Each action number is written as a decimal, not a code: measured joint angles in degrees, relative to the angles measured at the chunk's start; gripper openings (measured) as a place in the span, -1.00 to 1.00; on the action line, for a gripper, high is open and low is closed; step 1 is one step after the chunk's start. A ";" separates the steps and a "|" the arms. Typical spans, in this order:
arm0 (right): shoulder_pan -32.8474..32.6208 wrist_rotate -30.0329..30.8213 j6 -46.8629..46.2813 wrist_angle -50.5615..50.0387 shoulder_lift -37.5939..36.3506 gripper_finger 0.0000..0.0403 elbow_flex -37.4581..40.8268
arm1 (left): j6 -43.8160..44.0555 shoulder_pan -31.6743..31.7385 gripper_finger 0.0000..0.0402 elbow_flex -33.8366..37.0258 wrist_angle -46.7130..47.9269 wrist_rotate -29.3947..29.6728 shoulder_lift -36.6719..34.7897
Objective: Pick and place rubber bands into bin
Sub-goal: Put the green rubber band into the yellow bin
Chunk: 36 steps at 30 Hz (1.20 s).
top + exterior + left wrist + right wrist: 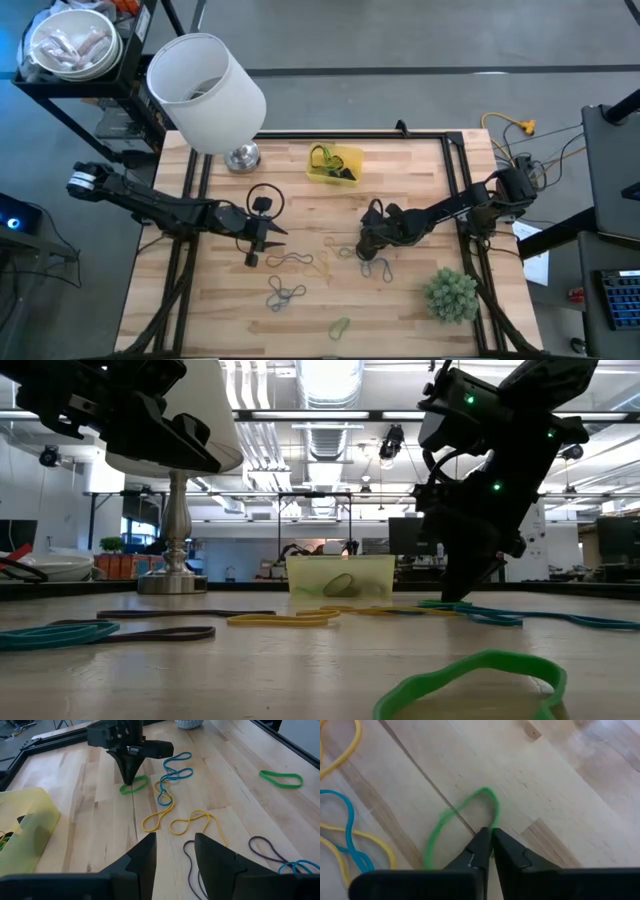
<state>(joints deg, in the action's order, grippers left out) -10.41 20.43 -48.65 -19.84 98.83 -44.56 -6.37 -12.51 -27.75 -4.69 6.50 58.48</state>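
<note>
My right gripper is down at the wooden table, right of centre, fingers pinched together on the edge of a green rubber band that lies flat on the boards; from the left wrist view the same gripper points straight down with its tip on that green loop. Whether the band is truly caught between the pads or only pressed against the wood, I cannot tell. My left gripper hovers above the table left of centre, fingers apart with a clear gap, nothing between them. The bin, yellow and translucent, sits near the far edge of the table, just right of the lamp base; it already holds a few bands, one dark and one green by the high view. Loose bands remain on the table between the two grippers: a yellow one, a blue one, a dark purple one. A second green band lies well apart toward the near edge. A small green plant stands at the near right corner.
</note>
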 joint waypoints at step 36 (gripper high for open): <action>-4.35 23.16 25.63 -0.88 -1.16 -0.96 -12.41 | -0.02 0.02 -0.41 0.00 0.17 0.00 0.00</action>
<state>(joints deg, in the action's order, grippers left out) -14.76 43.59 -23.02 -20.71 97.67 -56.96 -6.39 -12.49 -27.75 -4.52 6.50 58.48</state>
